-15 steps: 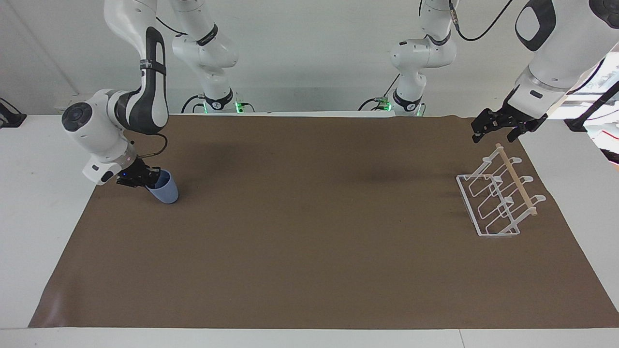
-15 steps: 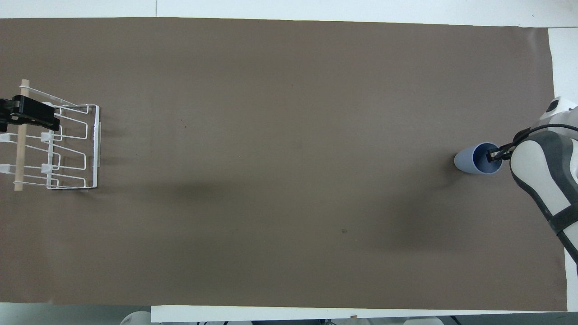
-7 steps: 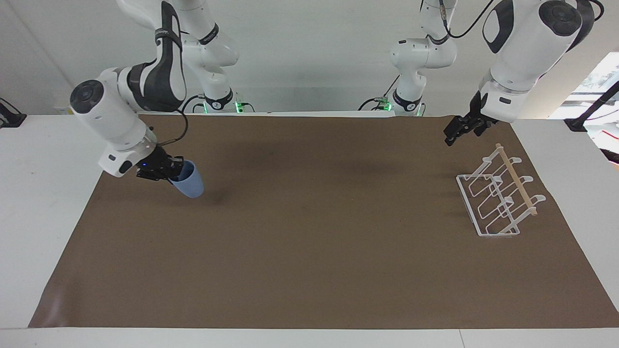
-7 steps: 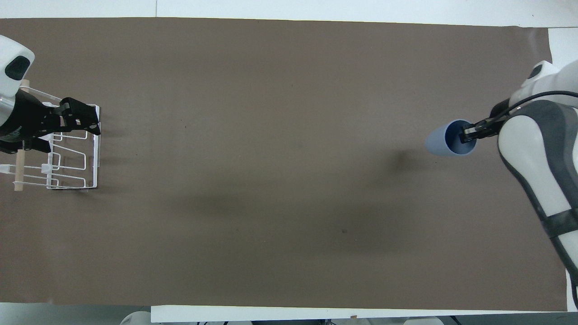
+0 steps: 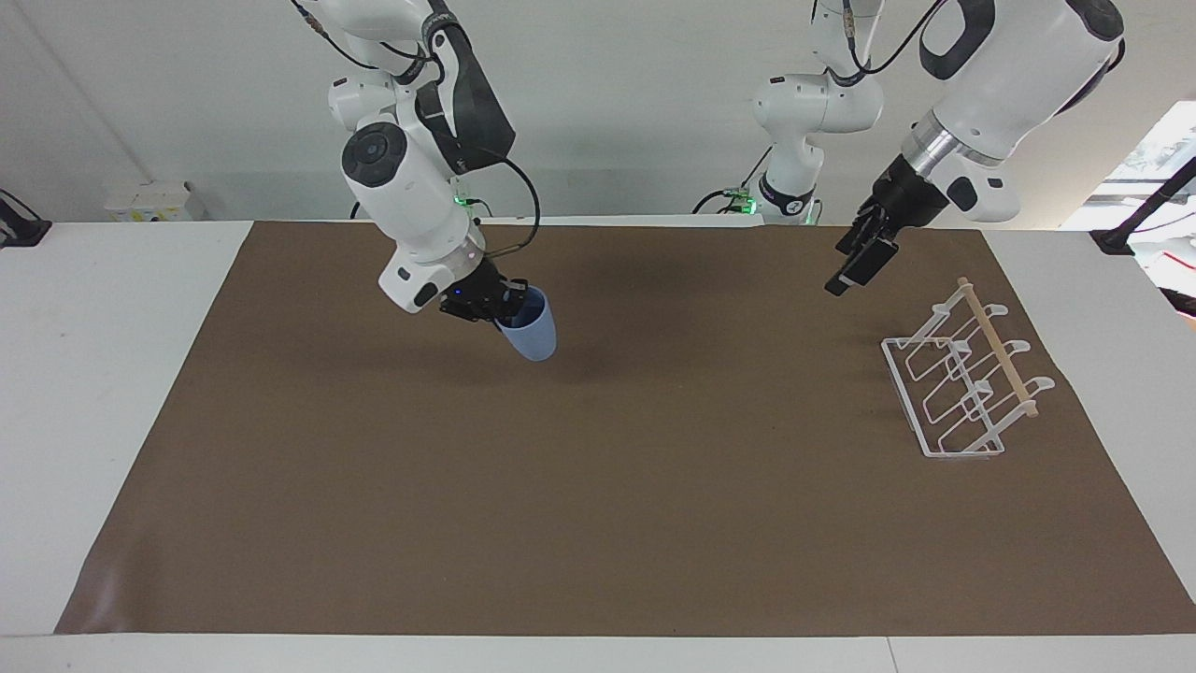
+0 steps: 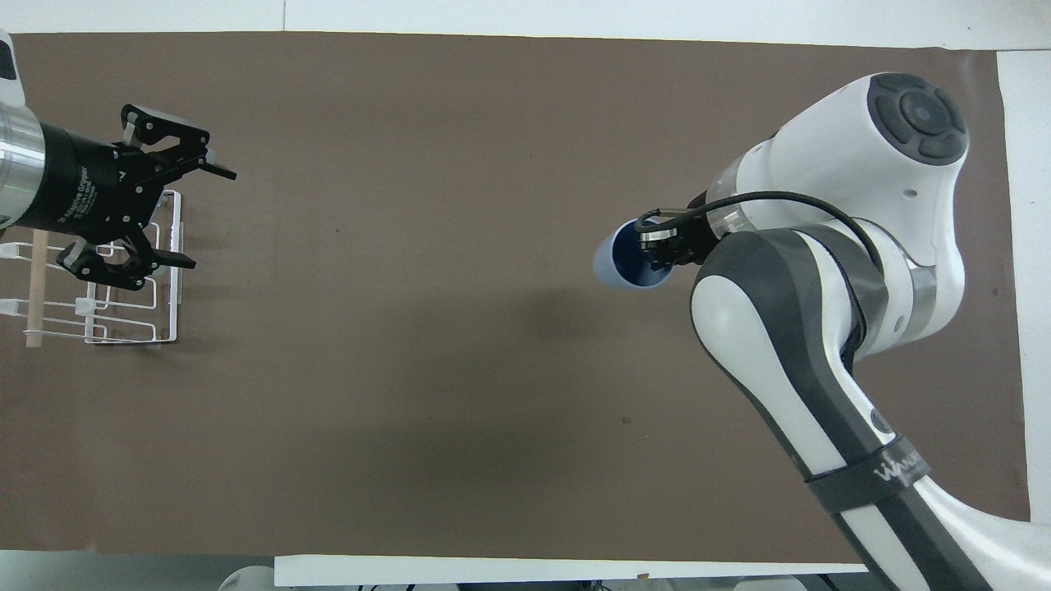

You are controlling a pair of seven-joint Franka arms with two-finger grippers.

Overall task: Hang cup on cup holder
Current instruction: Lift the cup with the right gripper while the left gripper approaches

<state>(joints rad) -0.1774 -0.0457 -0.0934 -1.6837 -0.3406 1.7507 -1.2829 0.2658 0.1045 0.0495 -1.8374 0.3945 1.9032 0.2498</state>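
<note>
The right gripper [image 5: 509,304] is clamped on the rim of the cup [image 5: 530,327], holding it tilted in the air above the brown mat [image 5: 598,523]. The left gripper [image 6: 189,217], fingers spread wide and empty, hovers over the cup holder [image 5: 962,383], which stands at the left arm's end of the bench [image 5: 93,374].

Matte plastic cup [image 5: 530,329]; white wire cup holder [image 5: 944,388] with wooden dowel [image 5: 997,348].

Right tool [image 6: 657,249] clamped on tilted cup [image 6: 617,264]; left tool [image 6: 185,215], spread, over cup holder [image 6: 123,320].
</note>
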